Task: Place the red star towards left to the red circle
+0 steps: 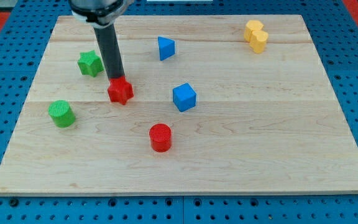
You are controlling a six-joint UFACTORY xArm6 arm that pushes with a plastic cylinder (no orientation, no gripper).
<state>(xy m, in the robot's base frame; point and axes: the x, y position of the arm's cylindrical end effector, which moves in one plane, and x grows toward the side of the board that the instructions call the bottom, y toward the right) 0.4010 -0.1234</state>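
The red star [121, 91] lies on the wooden board [260, 124] left of centre. The red circle [160, 137] stands below and to the right of it, a short way apart. My tip [115, 78] is at the star's top left edge, touching or nearly touching it. The dark rod rises from there to the view's top.
A green star [89, 63] lies just left of the rod. A green circle [61, 114] is at the lower left. A blue cube [184, 97] sits right of the red star, a blue triangle [165, 48] above it. A yellow block [256, 35] is at top right.
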